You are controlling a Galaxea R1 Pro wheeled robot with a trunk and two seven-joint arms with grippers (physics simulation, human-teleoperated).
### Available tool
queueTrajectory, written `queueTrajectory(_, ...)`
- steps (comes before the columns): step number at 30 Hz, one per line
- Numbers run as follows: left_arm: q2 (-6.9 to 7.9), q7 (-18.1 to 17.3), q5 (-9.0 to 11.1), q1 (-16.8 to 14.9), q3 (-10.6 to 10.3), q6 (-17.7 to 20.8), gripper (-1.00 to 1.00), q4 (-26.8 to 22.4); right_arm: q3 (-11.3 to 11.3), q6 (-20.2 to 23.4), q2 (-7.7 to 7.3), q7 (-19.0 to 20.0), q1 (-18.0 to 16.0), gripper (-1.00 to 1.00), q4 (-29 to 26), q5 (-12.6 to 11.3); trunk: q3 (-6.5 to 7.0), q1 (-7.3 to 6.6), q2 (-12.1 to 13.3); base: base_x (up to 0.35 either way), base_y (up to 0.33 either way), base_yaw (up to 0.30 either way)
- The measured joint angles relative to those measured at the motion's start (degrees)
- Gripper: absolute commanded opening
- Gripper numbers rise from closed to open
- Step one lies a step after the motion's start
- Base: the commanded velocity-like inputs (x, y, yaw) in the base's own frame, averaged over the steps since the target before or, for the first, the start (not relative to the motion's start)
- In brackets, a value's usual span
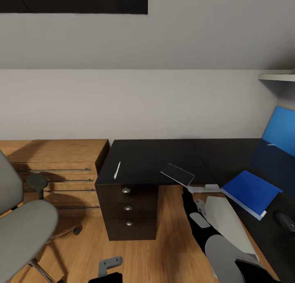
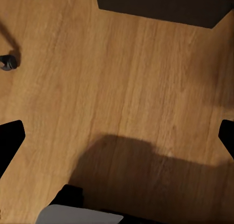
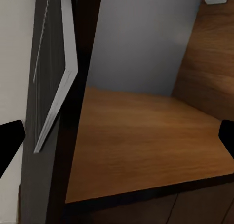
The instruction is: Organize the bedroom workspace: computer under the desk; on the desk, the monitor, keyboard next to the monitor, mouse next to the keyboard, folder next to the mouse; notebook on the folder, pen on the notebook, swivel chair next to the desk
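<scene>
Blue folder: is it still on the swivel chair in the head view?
No. The blue folder lies on the dark desk at the right, while the grey swivel chair seat at the left is bare.

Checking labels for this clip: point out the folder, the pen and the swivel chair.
folder (image 1: pixel 250 191): head view, middle of its blue cover.
pen (image 1: pixel 117 170): head view, mid-shaft.
swivel chair (image 1: pixel 24 233): head view, grey seat cushion.

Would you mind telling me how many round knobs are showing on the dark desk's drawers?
3, stacked in a column on the desk's drawer front: top knob, middle knob, bottom knob. None seem hidden.
</scene>
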Motion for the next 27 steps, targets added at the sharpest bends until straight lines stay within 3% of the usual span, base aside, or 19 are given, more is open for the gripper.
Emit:
queueTrajectory(13,-0.25,0.0,-0.01,0.0,-0.63,0.0,1.0,-0.03,0.7,-0.06,0.0,0.67,0.0,1.0,-0.25,0.55,-2.33,2.86,-5.22,0.0,0.0,0.0)
queueTrajectory(18,-0.87,0.03,-0.02,0.0,-1.27,0.0,1.0,-0.02,1.05,-0.09,0.0,0.68,0.0,1.0,-0.26,1.05,-2.34,2.86,-5.23,0.0,0.0,0.0)
queueTrajectory(24,-1.26,0.01,-0.12,0.0,-3.53,-0.24,1.0,-0.02,1.18,-0.1,0.0,0.68,0.0,1.0,-0.32,1.54,-2.34,2.86,-5.23,0.0,0.0,0.0)
queueTrajectory(27,-1.28,0.0,-1.65,0.0,-3.73,-0.52,1.0,0.04,1.19,-0.1,0.0,0.68,-0.01,1.0,-0.3,1.7,-2.34,2.86,-5.23,0.0,0.0,0.0)
